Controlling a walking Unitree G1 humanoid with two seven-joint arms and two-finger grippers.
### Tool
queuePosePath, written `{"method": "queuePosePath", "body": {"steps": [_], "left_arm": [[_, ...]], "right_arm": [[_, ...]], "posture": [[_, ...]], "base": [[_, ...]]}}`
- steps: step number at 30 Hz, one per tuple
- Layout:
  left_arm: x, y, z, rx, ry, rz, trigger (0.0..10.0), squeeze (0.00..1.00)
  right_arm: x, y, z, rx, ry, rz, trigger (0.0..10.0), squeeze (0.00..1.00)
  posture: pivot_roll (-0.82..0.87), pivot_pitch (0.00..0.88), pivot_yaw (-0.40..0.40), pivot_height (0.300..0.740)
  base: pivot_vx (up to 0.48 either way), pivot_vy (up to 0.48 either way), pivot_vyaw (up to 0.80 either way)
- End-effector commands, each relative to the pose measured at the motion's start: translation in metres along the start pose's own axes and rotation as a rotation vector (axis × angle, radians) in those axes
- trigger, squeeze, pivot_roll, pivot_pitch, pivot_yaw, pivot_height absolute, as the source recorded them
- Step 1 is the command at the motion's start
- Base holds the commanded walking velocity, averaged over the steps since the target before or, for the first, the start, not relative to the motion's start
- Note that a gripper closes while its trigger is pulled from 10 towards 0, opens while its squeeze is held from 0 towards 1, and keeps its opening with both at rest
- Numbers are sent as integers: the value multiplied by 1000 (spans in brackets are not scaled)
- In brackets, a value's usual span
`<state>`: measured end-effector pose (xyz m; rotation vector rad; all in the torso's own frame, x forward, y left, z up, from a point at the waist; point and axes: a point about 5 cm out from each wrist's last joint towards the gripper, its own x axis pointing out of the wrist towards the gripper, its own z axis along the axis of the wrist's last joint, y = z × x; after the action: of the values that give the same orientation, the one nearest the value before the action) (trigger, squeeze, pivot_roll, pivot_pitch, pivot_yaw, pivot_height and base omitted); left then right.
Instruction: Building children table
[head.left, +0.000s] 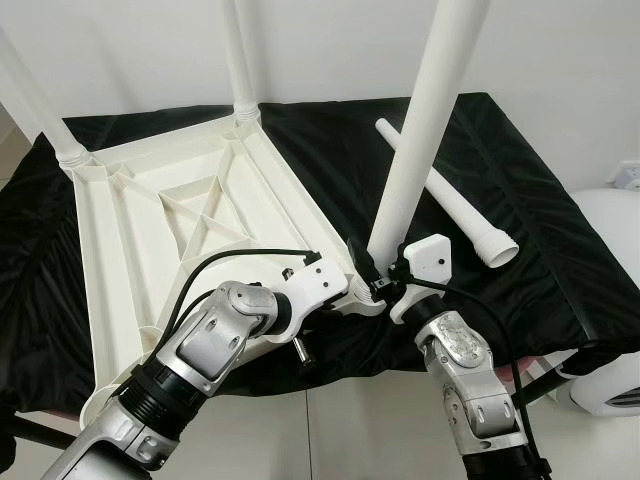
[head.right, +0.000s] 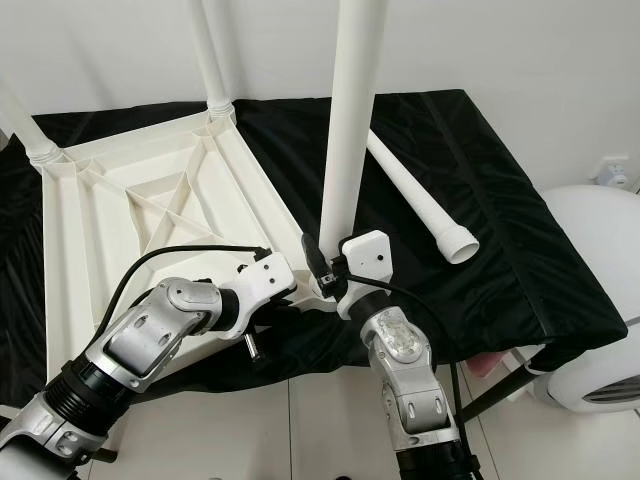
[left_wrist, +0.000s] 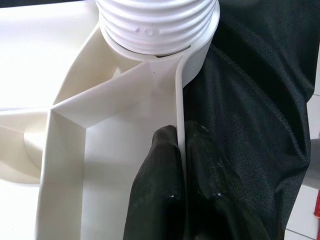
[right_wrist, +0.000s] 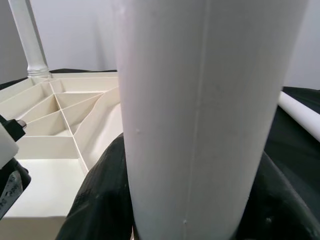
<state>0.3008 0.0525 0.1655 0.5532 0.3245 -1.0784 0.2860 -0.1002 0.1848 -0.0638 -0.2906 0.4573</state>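
While my left pincer pinches the tabletop rim, my right pincer clamps the third leg at centre frame; next, I'd twist it home.

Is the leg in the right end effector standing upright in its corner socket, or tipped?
Nearly upright, leaning slightly. The leg rises from the tabletop corner, its threaded base at the socket; how far it is screwed in, cannot tell.
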Motion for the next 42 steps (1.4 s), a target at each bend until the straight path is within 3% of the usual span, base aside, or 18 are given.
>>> {"method": "queuePosePath", "body": {"steps": [1, 26, 42], "left_arm": [[2, 2, 9, 37, -13, 34, 10000, 0], [1, 2, 10, 35, -15, 35, 10000, 0], [0, 3, 10, 35, -12, 41, 10000, 0]], "right_arm": [[0, 30, -18, 79, 79, 95, 10000, 0], [7, 44, -19, 69, 71, -124, 10000, 0], [14, 37, -27, 49, 122, -325, 10000, 0]], "posture": [[-84, 164, 56, 740], [-74, 173, 56, 740], [-67, 175, 59, 740]], "base": [[0, 0, 0], [0, 0, 0], [0, 0, 0]]}}
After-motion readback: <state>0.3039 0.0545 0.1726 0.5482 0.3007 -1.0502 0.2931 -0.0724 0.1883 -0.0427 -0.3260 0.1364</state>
